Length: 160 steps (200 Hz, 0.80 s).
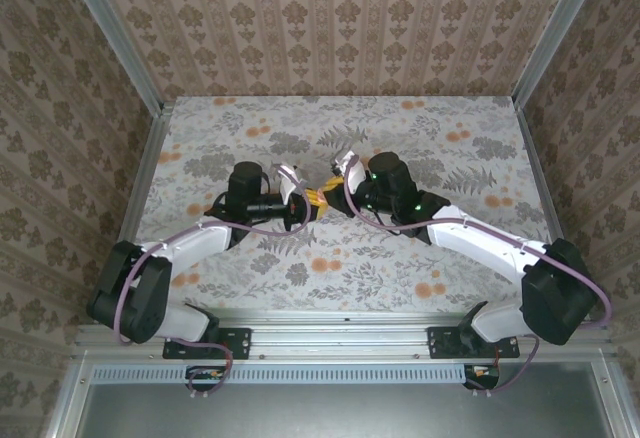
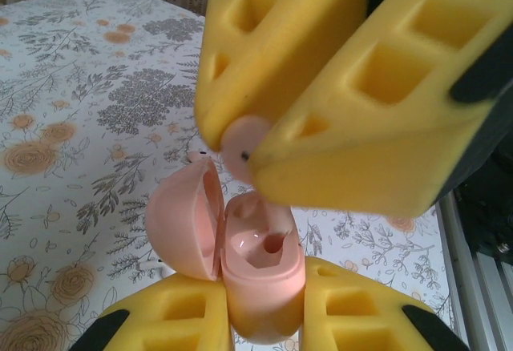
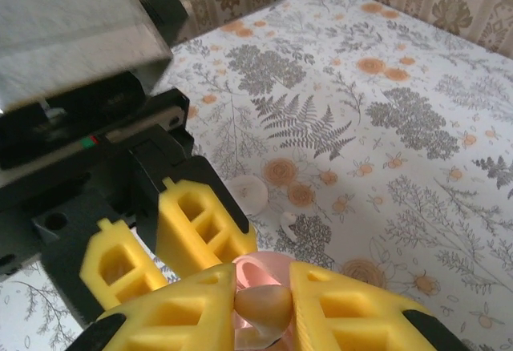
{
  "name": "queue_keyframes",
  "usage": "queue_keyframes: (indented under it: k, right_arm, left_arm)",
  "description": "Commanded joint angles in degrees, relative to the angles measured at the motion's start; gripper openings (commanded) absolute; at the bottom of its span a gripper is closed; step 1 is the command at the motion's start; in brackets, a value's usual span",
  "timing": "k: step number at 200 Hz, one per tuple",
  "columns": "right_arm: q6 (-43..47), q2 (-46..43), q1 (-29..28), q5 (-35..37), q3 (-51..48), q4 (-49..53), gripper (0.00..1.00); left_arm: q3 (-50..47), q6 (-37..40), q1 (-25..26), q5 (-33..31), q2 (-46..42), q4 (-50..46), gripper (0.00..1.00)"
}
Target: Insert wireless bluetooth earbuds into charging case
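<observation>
left jaws tight around the open charging case (image 2: pixel 260 283) — right jaws tight around one earbud (image 2: pixel 243 137)

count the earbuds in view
2. One pale pink plastic earbud is pinched in the right gripper's jaws by the open round pink plastic charging case; a whitish second earbud seems to lie on the floral table beyond. Case interior partly hidden.

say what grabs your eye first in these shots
Over the middle of the flowered table, the yellow left pincer grips the open pink charging case, its lid swung aside. Just above the case, the yellow right pincer pinches a pale earbud.
</observation>
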State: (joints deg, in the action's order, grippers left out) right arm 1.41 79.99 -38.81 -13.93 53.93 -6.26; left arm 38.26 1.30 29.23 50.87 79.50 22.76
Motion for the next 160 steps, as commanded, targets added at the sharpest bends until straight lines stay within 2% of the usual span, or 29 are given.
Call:
queue_keyframes:
  k: [1,100,160]
  right_arm:
    - [0.97,1.23,-0.57,0.49,0.67,-0.94,0.22]
    - [3.41,1.58,-1.18,-0.61,0.57,0.28,0.22]
    - [2.86,1.23,-1.18,-1.36,0.77,0.37,0.29]
  left_arm:
    - [1.19,-0.57,0.43,1.7,-1.53,1.57,0.19]
    - [1.52,-1.3,0.39,1.14,-2.02,2.14,0.19]
    - [1.73,-1.3,0.39,1.07,-2.38,1.85,0.19]
